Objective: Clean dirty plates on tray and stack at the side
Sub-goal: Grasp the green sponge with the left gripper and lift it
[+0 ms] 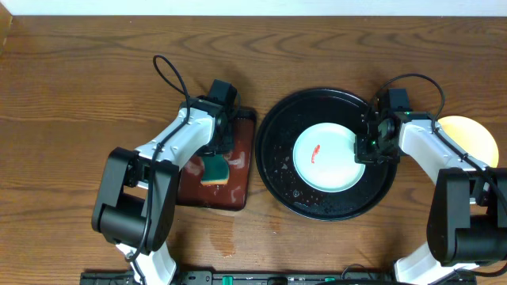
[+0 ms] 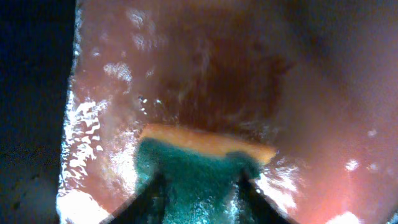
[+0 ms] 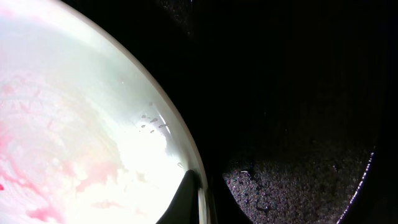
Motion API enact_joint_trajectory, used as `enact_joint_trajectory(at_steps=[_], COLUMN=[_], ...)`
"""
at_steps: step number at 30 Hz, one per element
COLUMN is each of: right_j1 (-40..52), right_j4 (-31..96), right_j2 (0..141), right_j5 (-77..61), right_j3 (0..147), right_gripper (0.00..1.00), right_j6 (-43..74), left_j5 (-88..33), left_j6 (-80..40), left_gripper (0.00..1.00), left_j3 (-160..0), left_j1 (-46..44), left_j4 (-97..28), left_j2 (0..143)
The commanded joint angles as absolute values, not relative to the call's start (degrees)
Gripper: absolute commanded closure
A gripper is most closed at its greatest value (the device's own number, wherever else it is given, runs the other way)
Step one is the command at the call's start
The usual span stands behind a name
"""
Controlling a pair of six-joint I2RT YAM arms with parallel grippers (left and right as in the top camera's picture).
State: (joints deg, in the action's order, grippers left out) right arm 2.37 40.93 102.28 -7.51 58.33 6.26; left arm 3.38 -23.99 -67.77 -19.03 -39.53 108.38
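Note:
A pale bluish-white plate [image 1: 321, 157] with a red smear lies in the large round black tray [image 1: 281, 170]. My right gripper [image 1: 367, 147] is shut on its right rim; in the right wrist view one finger lies over the plate [image 3: 81, 124] and one under its edge [image 3: 200, 199]. A yellow plate [image 1: 474, 136] lies on the bare wood to the right of the tray, partly hidden by my right arm. My left gripper [image 1: 215, 162] is closing on a green and yellow sponge [image 1: 215, 172], which rests on the wet red-brown tray [image 1: 239, 186]. The sponge fills the space between the fingers in the left wrist view [image 2: 199, 174].
The rectangular red-brown tray [image 2: 298, 93] stands just left of the black tray, almost touching it. Water drops lie on the black tray floor [image 3: 298, 186]. A wet patch marks the wood in front of the red-brown tray [image 1: 214, 237]. The table's far edge meets a white wall.

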Motion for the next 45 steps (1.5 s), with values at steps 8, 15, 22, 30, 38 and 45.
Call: enact_joint_trajectory(at_steps=[8, 15, 22, 30, 38, 45], right_j1=[2.7, 2.7, 2.7, 2.7, 2.7, 2.7], right_j4=[41.8, 42.1, 42.2, 42.2, 42.2, 42.2], right_j2=[105.5, 105.5, 105.5, 105.5, 105.5, 105.5], right_j5=[-9.3, -9.3, -9.3, -9.3, -9.3, -9.3], right_j3=[56.4, 56.4, 56.4, 56.4, 56.4, 56.4], right_gripper=[0.99, 0.99, 0.99, 0.99, 0.99, 0.99], right_j6=[6.3, 6.3, 6.3, 6.3, 6.3, 6.3], left_j5=[1.7, 0.7, -3.6, -8.4, -8.4, -8.4], left_j6=[-21.4, -21.7, -25.4, -26.0, -26.0, -25.5], left_gripper=[0.92, 0.45, 0.44, 0.53, 0.92, 0.88], left_j3=[-70.2, -74.1, -71.7, -57.8, -52.3, -59.0], left_j1=[-19.0, -19.0, -19.0, -19.1, -19.0, -19.0], left_j4=[-42.6, -52.3, -60.1, -46.6, -39.9, -46.0], left_j2=[110.4, 103.8, 101.8, 101.8, 101.8, 101.7])
